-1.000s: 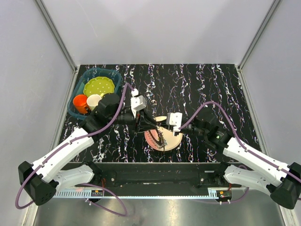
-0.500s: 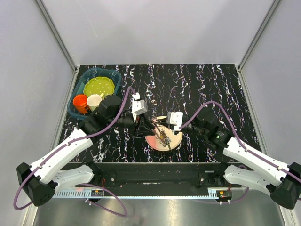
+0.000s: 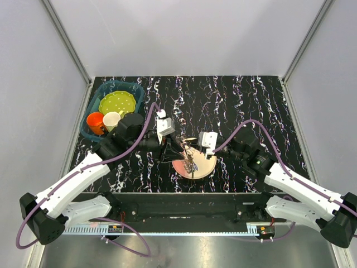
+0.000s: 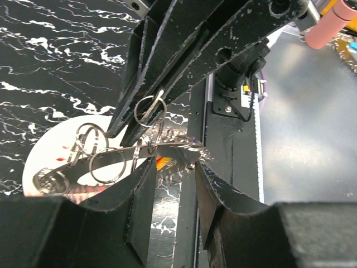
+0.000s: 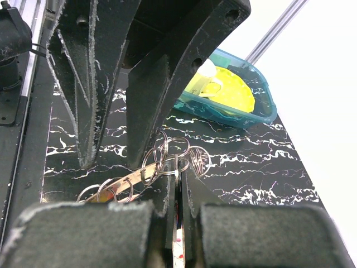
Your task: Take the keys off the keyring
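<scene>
Both arms were nose to nose over the pink plate [image 3: 207,166], near the front middle of the bench [image 3: 251,100]. The keyring [image 4: 181,146], the thin one with the spiky rim, hung well above that plate, right between the two grippers, with a tangle of smaller loops dangling off it.

The right gripper [image 5: 177,192] had its jaws down to a sliver. From the left wrist view they were pinching a small split ring [image 4: 149,109] out of the bunch. The left gripper [image 4: 173,178] had its jaws partly apart, and the spiky rim ran across the gap near the tips. Honestly I couldn't tell whether the pads were touching it or not.

The keys [image 5: 129,178] were hard to pick out in all that wire. I saw one pale blade slanting down under the loops, plus a bit of red low in the bunch.

Off in the far left corner sat a teal basket [image 3: 136,89] with a yellow-green plate [image 3: 117,103], an orange cup [image 3: 96,121] and a white cup [image 3: 111,119] inside, well apart from the action.
</scene>
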`<action>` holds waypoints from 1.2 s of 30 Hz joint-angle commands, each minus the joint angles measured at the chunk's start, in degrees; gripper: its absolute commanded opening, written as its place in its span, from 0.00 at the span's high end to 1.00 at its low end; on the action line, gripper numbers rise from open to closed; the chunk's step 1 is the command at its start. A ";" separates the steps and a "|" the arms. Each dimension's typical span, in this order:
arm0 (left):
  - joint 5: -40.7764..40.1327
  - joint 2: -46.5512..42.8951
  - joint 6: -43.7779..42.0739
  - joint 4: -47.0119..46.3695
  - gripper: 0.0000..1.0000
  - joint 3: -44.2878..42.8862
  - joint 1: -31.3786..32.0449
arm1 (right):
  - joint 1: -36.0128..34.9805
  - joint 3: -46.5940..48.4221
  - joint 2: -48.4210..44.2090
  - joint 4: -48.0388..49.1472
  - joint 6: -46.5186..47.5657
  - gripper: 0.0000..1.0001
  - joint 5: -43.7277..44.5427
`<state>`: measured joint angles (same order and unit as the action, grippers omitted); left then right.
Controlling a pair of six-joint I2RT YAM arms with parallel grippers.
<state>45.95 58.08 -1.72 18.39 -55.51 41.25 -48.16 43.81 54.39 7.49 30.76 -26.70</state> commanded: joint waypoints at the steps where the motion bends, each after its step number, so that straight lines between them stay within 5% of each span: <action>1: -4.29 -2.36 -1.97 -1.61 0.63 -2.15 0.23 | 0.35 0.84 -0.43 5.08 -0.53 1.00 -0.99; 36: -0.87 -2.71 1.19 -5.82 0.62 -2.50 0.14 | 0.26 0.04 0.36 6.58 -2.37 1.00 -3.27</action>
<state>42.33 55.64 -1.23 16.45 -56.25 41.30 -48.14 43.35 54.94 8.80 29.08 -29.19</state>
